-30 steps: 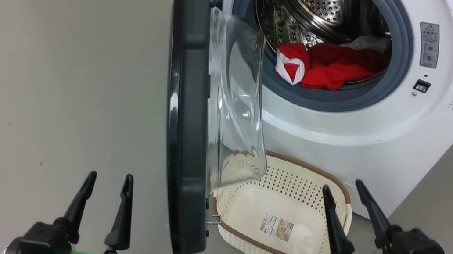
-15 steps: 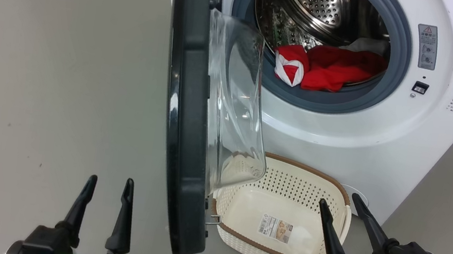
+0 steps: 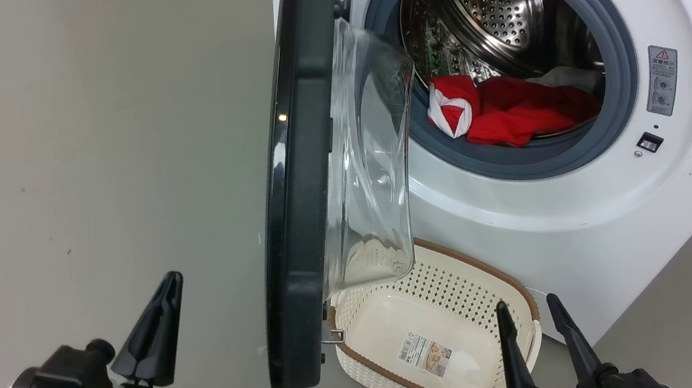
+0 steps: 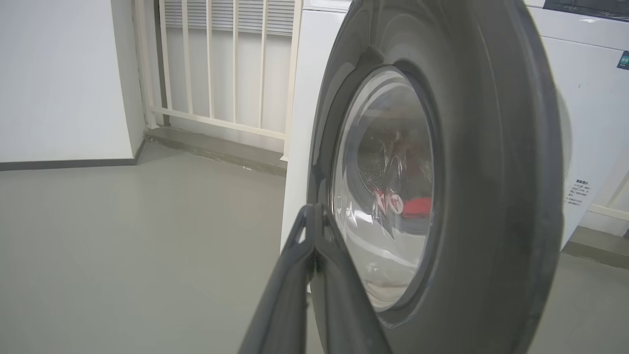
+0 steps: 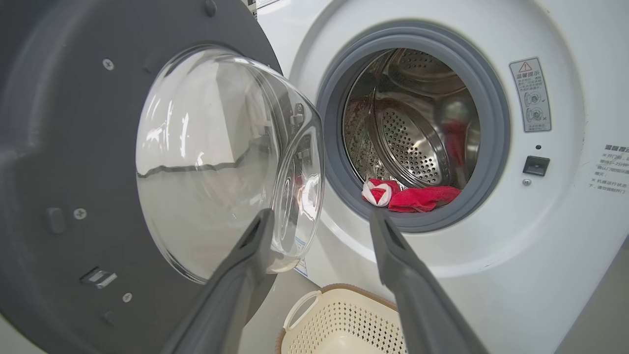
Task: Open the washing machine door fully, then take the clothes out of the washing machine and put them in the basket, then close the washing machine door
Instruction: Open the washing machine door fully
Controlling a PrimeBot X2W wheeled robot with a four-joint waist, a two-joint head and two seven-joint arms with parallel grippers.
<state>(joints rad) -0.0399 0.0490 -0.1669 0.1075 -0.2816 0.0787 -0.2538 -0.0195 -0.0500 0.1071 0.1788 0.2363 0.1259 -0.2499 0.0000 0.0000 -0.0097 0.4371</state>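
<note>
Clothes [image 3: 513,112] lay bunched at the front lip of the drum [image 3: 499,19] inside the washer [image 3: 521,202]: red fabric with white trim, and a white piece [image 3: 569,76] behind. We judged them soft, light and limp, apt to drag on the grey seal [image 3: 492,164], so a pinch on a raised fold atop the heap seemed the best hold. The door [image 3: 292,213] stood edge-on to us, not swung fully back. Being stiff and glossy, it looked easier to push on its flat face than to grip. The basket [image 3: 455,285] sat on the floor [image 3: 92,118] below the opening, partly under the door's glass bowl [image 3: 369,177], and held nothing but a paper label [image 3: 428,353]. Our left claw [image 3: 173,278] was closed on nothing near the door's outer face, and we could not tell whether it touched. Our right claw [image 3: 526,302] stood open by the basket's right end.
</note>
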